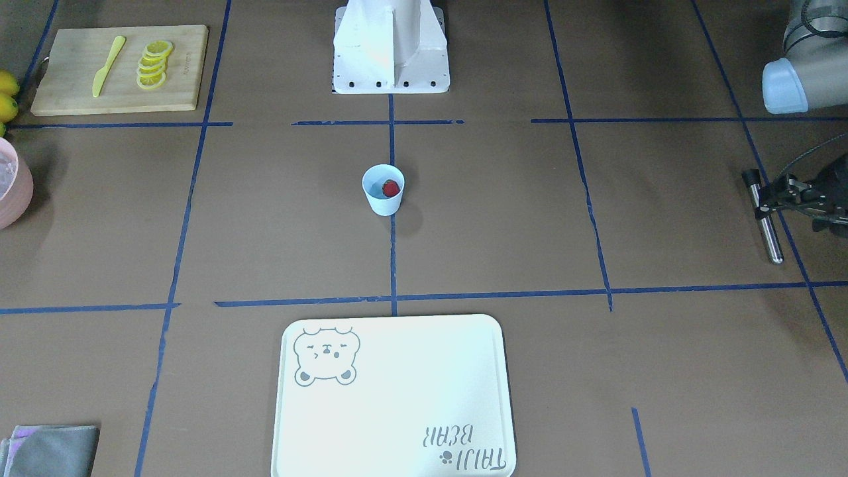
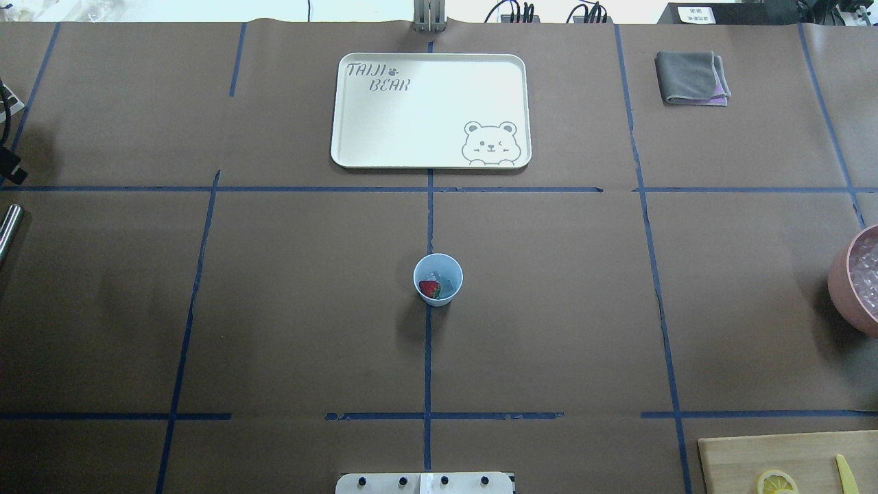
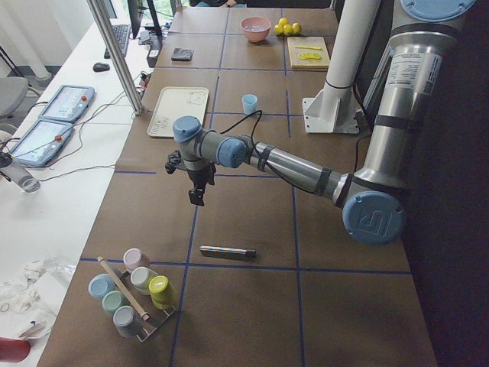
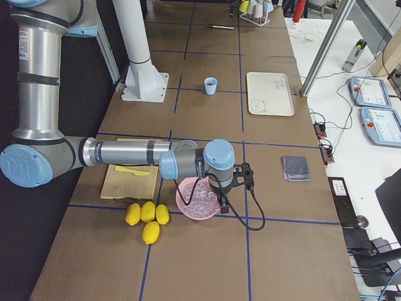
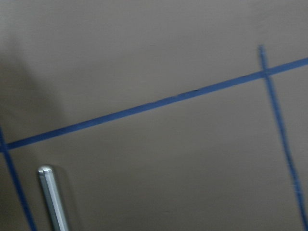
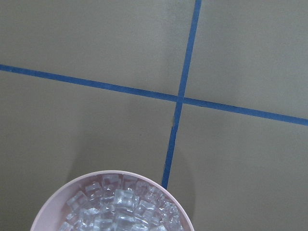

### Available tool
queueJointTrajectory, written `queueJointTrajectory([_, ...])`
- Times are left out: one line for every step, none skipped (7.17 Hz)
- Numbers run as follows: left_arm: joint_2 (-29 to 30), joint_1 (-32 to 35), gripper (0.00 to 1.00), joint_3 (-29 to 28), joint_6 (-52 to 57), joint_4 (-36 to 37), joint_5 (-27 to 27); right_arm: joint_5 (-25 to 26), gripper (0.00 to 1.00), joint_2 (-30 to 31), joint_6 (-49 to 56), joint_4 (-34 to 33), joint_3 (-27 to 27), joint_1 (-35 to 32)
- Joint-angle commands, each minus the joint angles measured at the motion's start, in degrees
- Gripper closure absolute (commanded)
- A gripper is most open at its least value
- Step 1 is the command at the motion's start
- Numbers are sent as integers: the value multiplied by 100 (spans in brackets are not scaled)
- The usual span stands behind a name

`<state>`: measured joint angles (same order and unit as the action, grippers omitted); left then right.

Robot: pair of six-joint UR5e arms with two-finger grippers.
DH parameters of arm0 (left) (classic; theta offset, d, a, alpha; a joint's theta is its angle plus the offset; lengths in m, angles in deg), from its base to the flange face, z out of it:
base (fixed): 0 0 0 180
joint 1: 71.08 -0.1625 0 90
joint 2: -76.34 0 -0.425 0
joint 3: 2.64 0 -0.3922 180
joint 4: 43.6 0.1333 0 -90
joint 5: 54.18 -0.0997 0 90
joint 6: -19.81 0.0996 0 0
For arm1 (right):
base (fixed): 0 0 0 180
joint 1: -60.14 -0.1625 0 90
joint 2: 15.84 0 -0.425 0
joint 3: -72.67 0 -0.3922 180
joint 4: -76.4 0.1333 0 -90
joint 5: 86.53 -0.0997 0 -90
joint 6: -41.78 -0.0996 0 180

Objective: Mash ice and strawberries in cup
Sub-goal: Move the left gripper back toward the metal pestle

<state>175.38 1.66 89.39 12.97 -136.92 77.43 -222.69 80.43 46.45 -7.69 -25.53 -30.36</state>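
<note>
Entry, mashing job, not yet begun as I judge it: the loading looks done and all the crushing is left. Cup [image 2: 437, 279], pale blue, one, upright at the middle of the table [image 2: 549, 309], on the centre tape line. Strawberry [image 1: 391, 189], one, whole and unbroken, inside the cup. Ice [image 2: 447, 280], a few pale chunks beside the berry in the cup, too small to count. Metal rod [image 1: 767, 225], one, presumably the masher, lying flat near the table's end on the robot's left, well apart from the cup. Left gripper [image 3: 197, 197], one, hanging above the table near that rod and not holding it; its jaws are wide open. Right gripper [image 4: 224, 202], one, poised over the pink bowl; its jaws are wide open too. Pink bowl [image 2: 840, 285], one, heaped with ice cubes, at the table's end on the robot's right. Bear tray [image 2: 425, 116], one, at the middle of the operators' edge. Cutting board [image 1: 66, 86], one, at the robot-side corner on its right, carrying lemon slices [image 1: 154, 64], five as far as I can count, and one yellow knife [image 1: 108, 66]. Whole lemons [image 4: 148, 216], four. Grey cloth [image 2: 691, 77], one, folded.
</note>
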Motion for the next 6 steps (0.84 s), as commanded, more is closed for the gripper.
queueJointTrajectory([-452,91,0,-631,-594,-1408,-4,-7,1,6,-1,6,-7,-2])
queueJointTrajectory([-604,74,0,-1008,-1217,-2313,-21,-7,1,-3,-1,-2,-7,-2])
queueJointTrajectory([-596,57,0,-1481,-1624,-3010,-30,-7,1,-3,-1,-2,-7,-2])
queueJointTrajectory([-596,48,0,-1660,-1959,-3417,-74,-15,1,6,-1,6,-7,-2])
queueJointTrajectory([-605,30,0,-1679,-2110,-3490,-83,-15,1,6,-1,-2,2,6])
queueJointTrajectory([-596,-5,0,-1697,-2120,-3491,-91,-33,1,6,-10,-2,2,-2])
